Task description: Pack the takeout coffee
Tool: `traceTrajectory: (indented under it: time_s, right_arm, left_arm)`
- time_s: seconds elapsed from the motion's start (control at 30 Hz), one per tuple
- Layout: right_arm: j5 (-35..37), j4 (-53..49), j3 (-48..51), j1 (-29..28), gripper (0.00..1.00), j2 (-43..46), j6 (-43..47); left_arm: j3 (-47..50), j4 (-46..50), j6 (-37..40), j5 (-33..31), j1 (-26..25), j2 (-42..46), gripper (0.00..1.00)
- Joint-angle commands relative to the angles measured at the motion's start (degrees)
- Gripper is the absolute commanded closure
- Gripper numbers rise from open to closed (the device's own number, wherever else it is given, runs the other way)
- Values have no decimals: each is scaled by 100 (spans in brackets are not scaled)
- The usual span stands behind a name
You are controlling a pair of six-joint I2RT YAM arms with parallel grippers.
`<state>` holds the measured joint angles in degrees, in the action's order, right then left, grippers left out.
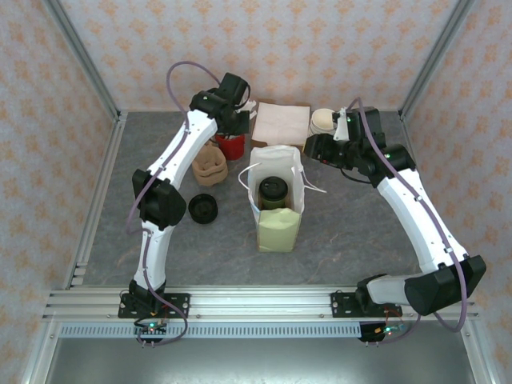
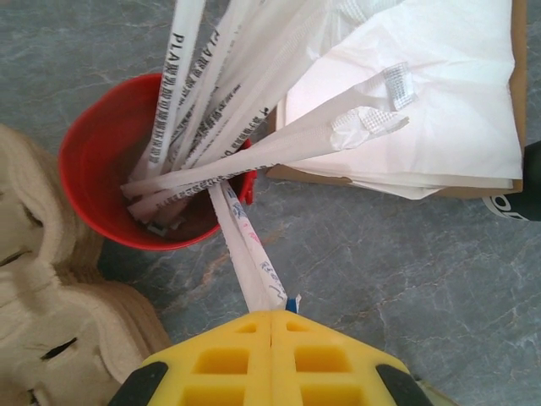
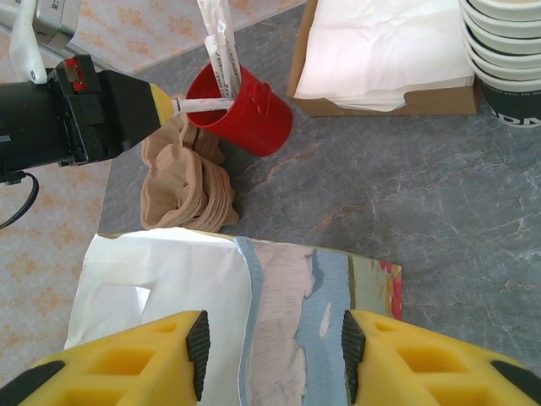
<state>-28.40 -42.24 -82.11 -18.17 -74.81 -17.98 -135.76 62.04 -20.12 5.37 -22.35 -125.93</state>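
Observation:
The takeout coffee point(image 1: 272, 191), an olive-green cup under a black lid, stands inside the open paper bag point(image 1: 279, 228) in the middle of the table. My left gripper point(image 2: 272, 315) is shut on a paper-wrapped straw point(image 2: 247, 254) whose far end still leans in the red cup point(image 2: 93, 161) with several other straws. From above, the left gripper point(image 1: 234, 128) hangs over the red cup point(image 1: 230, 147) behind the bag. My right gripper point(image 3: 275, 355) is open just above the bag's rim point(image 3: 279, 296), to the bag's back right point(image 1: 314, 149).
Tan pulp cup carriers point(image 1: 210, 165) lie left of the red cup. A loose black lid point(image 1: 203, 208) lies left of the bag. A cardboard box of white napkins point(image 1: 280, 122) and a stack of cream cups point(image 1: 323, 120) stand at the back.

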Motion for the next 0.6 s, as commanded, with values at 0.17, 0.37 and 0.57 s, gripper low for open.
traceTrajectory:
  time_s: [0.17, 0.37, 0.57]
  right_arm:
    - [90, 288, -269, 37, 53, -65, 190]
    - [-94, 311, -633, 33, 53, -439, 208]
    - [-111, 280, -710, 35, 53, -450, 240]
  left_arm:
    - [-200, 473, -24, -274, 46, 827, 97]
    - [-187, 419, -14, -430, 76, 860, 97]
    - [-989, 711, -57, -381, 90, 600, 97]
